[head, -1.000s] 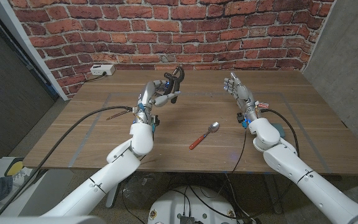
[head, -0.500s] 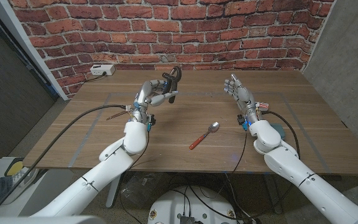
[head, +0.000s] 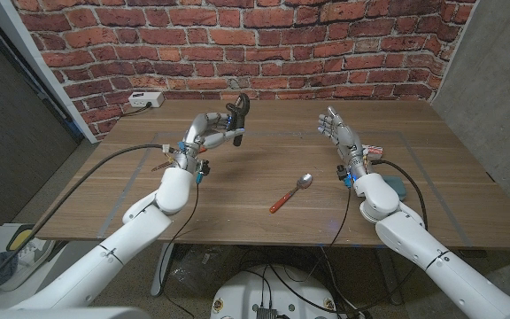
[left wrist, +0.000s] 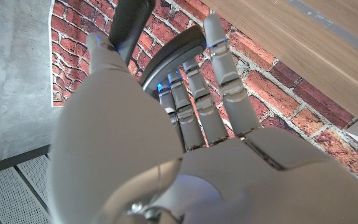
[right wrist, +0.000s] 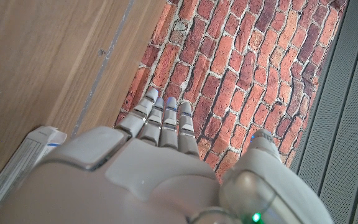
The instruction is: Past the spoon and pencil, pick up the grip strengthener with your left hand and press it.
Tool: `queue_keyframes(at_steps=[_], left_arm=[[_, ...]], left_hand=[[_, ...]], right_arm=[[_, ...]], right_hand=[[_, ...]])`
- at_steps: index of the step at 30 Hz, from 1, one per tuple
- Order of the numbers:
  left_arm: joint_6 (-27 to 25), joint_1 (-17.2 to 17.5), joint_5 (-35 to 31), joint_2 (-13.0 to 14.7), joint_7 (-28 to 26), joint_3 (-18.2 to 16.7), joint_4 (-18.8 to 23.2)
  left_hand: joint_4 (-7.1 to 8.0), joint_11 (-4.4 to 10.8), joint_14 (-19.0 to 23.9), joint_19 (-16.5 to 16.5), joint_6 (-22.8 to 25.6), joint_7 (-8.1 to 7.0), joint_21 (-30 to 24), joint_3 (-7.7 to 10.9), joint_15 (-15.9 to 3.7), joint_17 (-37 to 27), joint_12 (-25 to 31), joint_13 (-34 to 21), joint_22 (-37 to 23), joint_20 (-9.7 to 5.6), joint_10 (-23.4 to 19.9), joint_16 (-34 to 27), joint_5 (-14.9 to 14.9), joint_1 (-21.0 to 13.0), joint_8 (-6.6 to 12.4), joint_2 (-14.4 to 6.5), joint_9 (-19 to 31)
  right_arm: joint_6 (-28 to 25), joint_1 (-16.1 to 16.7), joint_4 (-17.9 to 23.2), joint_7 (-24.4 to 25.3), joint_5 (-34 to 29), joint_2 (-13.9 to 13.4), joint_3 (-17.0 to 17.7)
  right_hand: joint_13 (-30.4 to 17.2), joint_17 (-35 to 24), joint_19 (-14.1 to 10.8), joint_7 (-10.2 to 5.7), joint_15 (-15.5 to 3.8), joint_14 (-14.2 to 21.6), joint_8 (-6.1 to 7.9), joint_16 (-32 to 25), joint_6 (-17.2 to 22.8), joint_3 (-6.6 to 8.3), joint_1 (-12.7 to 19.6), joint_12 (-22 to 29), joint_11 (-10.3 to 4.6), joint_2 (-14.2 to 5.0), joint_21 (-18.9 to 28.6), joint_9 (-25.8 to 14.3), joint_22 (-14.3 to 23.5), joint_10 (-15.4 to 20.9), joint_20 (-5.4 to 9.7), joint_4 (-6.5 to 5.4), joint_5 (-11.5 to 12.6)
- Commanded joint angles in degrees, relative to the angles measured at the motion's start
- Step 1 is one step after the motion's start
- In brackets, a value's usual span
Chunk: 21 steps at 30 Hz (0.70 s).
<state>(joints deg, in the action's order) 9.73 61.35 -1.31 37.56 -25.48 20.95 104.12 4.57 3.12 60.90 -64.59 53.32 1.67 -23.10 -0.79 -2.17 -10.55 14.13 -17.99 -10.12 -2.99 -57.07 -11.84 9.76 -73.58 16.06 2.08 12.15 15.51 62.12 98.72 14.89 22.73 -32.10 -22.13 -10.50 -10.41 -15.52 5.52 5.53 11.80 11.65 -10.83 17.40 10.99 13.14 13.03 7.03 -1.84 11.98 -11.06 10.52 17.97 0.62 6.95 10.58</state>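
While one red-handled spoon (head: 291,193) lies nearest on the wooden desk (head: 264,221), the right hand (head: 336,127) stands beyond it, fingers spread, holding nothing. Farther back on the robot's left, the left hand (head: 207,129) grips the single black grip strengthener (head: 238,113) above the desk, its long axis roughly upright, handles rising toward the brick wall (head: 237,35).

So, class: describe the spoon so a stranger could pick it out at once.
Start at the wooden table under the brick wall. Between the two hands, nearer the front edge, lies the spoon: a silver bowl on a red-orange handle, lying alone on bare wood.
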Motion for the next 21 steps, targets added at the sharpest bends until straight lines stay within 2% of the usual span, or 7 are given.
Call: queue_keyframes(at_steps=[1, 7, 21], left_arm=[[6.68, -1.9, 4.97, 1.47, 6.61, -0.93, -4.52], [8.0, -3.09, 7.21, 1.09, 9.22, -0.55, -6.65], [8.52, -2.46, 6.05, 0.68, 8.12, -0.66, -6.45]], left_hand=[[-12.6, 1.59, 8.34, -4.95, 3.7, 2.14, -0.01, 24.59, -9.61, -0.38, 0.06, -0.44, 0.0, -5.35, -1.31, 0.0, 0.2, -7.48, 0.45, -7.91, 0.15], [-12.68, 1.46, 8.77, -5.41, 4.22, 2.1, -0.24, 24.84, -9.77, -0.76, 0.11, -0.84, -0.08, -5.51, -1.39, -0.34, 0.22, -7.64, 0.54, -7.98, 0.16], [-12.82, 1.46, 9.14, -5.75, 4.3, 2.05, -0.48, 25.13, -9.75, -1.13, 0.23, -1.48, -0.16, -5.53, -1.59, -0.61, 0.2, -7.8, 0.4, -7.83, 0.15]], right_arm=[[0.19, 0.55, 0.34, 0.26, -0.34, 0.26, -0.22], [0.0, 0.43, 0.48, 0.05, -0.55, 0.15, -0.39], [-1.06, 0.69, 1.8, 0.34, -0.72, -0.37, -0.17]], right_hand=[[-0.28, -0.18, -0.47, -0.1, -0.11, 0.37, -0.11, 0.06, 0.36, -0.24, 0.36, 0.03, -0.24, -0.46, -0.21, -0.15, 0.1, 0.36, -0.07, -0.03, -0.09], [-0.28, -0.18, -0.48, -0.07, -0.12, 0.42, -0.12, 0.05, 0.35, -0.25, 0.36, 0.02, -0.22, -0.46, -0.21, -0.15, 0.1, 0.41, -0.09, -0.03, -0.09], [-0.28, -0.18, -0.5, -0.02, -0.1, 0.4, -0.13, 0.06, 0.36, -0.29, 0.36, -0.02, -0.19, -0.45, -0.22, -0.15, 0.1, 0.45, -0.08, -0.03, -0.1]])
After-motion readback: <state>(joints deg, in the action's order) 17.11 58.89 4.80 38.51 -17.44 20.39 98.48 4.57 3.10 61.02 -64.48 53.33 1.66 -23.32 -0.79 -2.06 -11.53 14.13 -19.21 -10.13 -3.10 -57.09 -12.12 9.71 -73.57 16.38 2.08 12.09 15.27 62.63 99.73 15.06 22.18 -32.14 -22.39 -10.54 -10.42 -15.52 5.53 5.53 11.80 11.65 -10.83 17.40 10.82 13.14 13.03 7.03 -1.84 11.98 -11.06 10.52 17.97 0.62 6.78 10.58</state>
